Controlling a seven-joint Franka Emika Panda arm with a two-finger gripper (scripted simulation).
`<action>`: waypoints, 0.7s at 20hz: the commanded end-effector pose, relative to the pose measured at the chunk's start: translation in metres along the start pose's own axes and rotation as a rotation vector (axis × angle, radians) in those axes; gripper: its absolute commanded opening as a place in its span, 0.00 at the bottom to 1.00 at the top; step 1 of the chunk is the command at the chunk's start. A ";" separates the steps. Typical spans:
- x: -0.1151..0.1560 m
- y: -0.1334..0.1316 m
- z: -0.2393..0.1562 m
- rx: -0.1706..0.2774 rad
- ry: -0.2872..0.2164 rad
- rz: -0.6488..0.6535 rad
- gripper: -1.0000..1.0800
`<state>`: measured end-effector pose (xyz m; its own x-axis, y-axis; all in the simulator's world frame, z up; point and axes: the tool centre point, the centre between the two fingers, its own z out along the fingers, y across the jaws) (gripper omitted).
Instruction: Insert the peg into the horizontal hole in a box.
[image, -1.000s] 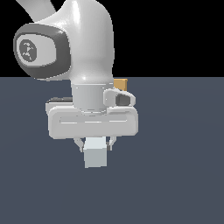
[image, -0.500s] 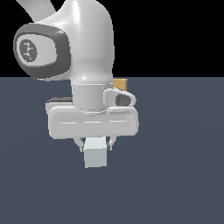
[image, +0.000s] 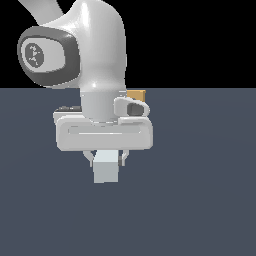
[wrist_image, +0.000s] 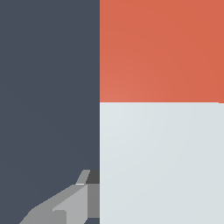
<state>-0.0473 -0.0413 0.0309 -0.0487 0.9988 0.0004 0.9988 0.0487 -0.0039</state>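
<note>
Nearest to you in the exterior view is the pale end of the peg (image: 105, 169), a grey-white square face pointing toward the camera, held just above the dark worktop (image: 200, 200). Your end effector (image: 106, 159) sits directly over it, its two fingers closed against the peg's sides, one finger (image: 90, 157) showing at each edge of the bar. In the wrist view the peg (wrist_image: 162, 162) fills much of the picture, pale along one stretch and orange-red along the other, with one grey finger (wrist_image: 65, 205) pressed against its pale part. Above the fingers you see the wide white body of the hand and the arm's wrist rising from it. Farther back, behind the wrist and toward the exterior view's right, only a tan corner of the box (image: 137, 95) shows; the arm hides the rest of it, so you cannot see the hole from either camera.
</note>
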 end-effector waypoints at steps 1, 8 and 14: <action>0.010 -0.001 -0.006 -0.004 0.000 0.021 0.00; 0.050 -0.009 -0.023 -0.004 0.000 0.111 0.00; 0.082 -0.012 -0.037 -0.004 0.000 0.181 0.00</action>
<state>-0.0636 0.0329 0.0632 0.1140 0.9935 -0.0001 0.9935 -0.1140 -0.0037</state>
